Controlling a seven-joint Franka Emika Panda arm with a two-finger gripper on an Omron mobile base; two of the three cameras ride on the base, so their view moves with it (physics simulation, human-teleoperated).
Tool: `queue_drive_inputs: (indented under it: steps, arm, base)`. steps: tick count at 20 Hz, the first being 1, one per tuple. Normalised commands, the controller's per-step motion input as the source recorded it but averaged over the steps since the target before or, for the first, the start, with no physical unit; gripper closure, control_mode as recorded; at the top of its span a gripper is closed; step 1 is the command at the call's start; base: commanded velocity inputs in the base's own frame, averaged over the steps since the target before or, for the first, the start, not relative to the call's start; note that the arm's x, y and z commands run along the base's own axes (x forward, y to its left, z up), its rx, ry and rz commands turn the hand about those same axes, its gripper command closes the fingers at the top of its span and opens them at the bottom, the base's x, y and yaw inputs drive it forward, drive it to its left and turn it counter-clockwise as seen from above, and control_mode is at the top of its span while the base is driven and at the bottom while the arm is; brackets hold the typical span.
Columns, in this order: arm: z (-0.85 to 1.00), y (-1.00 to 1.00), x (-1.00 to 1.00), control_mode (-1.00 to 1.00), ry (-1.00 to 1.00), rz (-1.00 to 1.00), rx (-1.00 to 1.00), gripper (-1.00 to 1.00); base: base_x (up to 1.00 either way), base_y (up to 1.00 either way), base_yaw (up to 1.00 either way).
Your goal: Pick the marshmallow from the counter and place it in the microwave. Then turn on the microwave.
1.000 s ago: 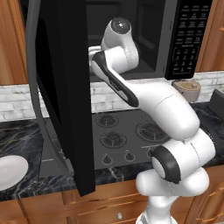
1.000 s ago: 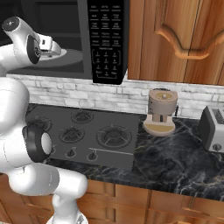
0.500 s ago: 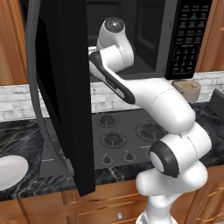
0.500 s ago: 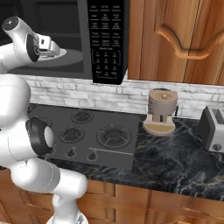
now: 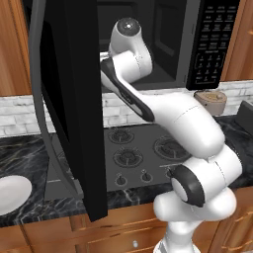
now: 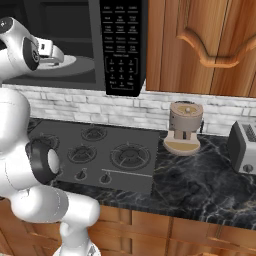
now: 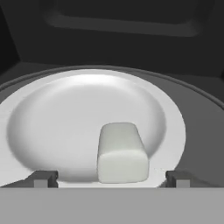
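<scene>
The marshmallow [image 7: 121, 152], a small off-white block, lies on a white plate [image 7: 65, 122] inside the microwave [image 6: 120, 45]. My gripper [image 7: 111, 179] is open just in front of it. One fingertip [image 7: 43, 178] stands to its left and the other to its right, and neither touches it. From the right base view my hand [image 6: 50, 50] reaches into the cavity over the turntable [image 6: 80, 62]. The microwave door [image 5: 74, 99] hangs wide open to the left of my arm. The black veined counter [image 5: 20, 148] runs below.
A dark stovetop [image 6: 100, 150] sits under the microwave. A white plate [image 5: 10, 192] rests on the counter at the left. A tan appliance [image 6: 184, 127] and a toaster [image 6: 245, 147] stand at the right. The open door juts out over the counter edge.
The gripper's fingers have spread apart and let go of the marshmallow, which now rests on the plate in the microwave. The hand has lifted slightly.
</scene>
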Motion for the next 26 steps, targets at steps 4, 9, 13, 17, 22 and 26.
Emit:
queue_drive_inputs:
  steps: [4, 9, 13, 17, 22, 26]
  arm:
    - [0.17, -0.14, -0.50, -1.00, -0.09, 0.00, 0.00, -1.00]
    - [0.14, -0.68, -0.75, -1.00, -0.03, 0.00, 0.00, -1.00]
    - [0.00, -0.54, -0.96, -1.00, 0.00, 0.00, 0.00, 1.00]
    - [0.00, -0.39, -0.94, -1.00, -0.05, 0.00, 0.00, 1.00]
    - [-0.27, -0.45, -0.36, -1.00, -0.13, 0.00, -0.05, 1.00]
    - [-0.52, -0.24, 0.00, -1.00, -0.19, 0.00, -0.11, 1.00]
  base:
    - [0.00, 0.00, 0.00]
    - [0.00, 0.00, 0.00]
    - [0.00, 0.00, 0.00]
    - [0.00, 0.00, 0.00]
    - [0.00, 0.00, 0.00]
    - [0.00, 0.00, 0.00]
